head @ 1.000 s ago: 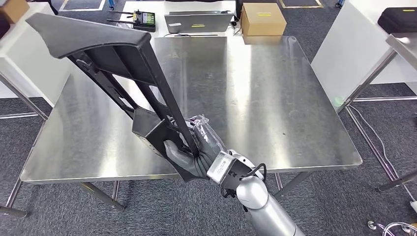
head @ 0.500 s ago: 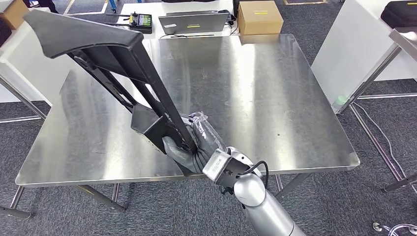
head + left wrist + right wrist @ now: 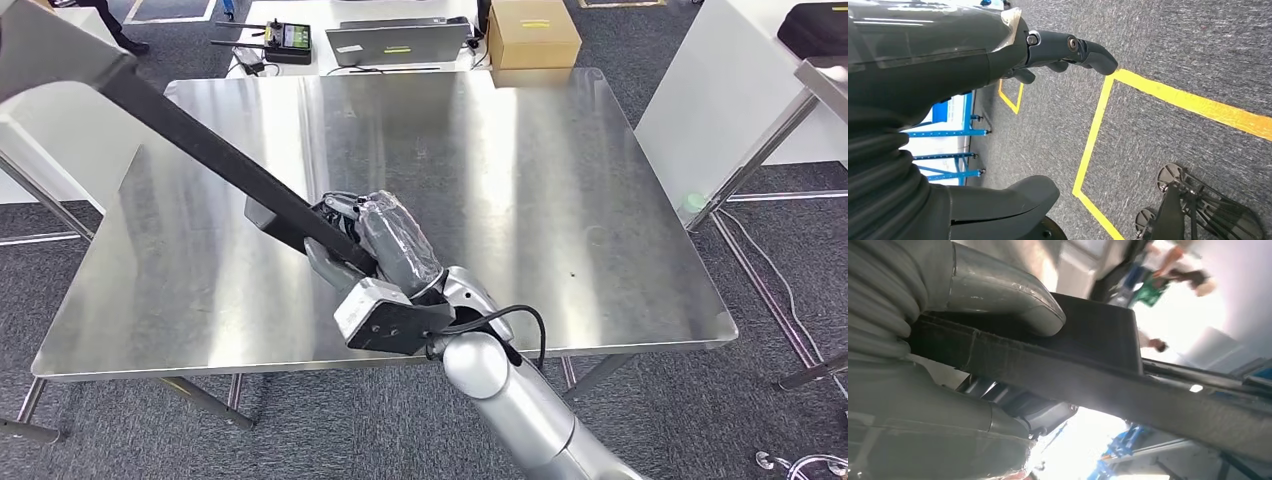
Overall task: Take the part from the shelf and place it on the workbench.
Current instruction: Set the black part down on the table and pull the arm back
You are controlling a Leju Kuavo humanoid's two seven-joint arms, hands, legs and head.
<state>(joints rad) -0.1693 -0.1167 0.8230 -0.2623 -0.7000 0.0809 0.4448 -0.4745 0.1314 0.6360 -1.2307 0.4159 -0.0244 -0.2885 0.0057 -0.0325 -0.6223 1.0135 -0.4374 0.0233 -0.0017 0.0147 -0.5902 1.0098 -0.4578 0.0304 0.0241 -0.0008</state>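
I had the right hand (image 3: 375, 245) clamped around the lower end of the long black plastic frame part (image 3: 215, 165), which slanted up and away from it above the stainless-steel workbench (image 3: 560, 190), ready for setting down. My left hand (image 3: 998, 50) hung empty, fingers apart, over grey carpet (image 3: 1173, 60).

head view high over workbench (image 3: 560, 180) — wrist views close, sharing nothing

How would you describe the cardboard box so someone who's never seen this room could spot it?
Start at the big steel workbench in the head view, then look past its far edge to the white table behind. The cardboard box sits at that table's right end, beside a grey laptop; it is plain brown, with a yellow label on top.
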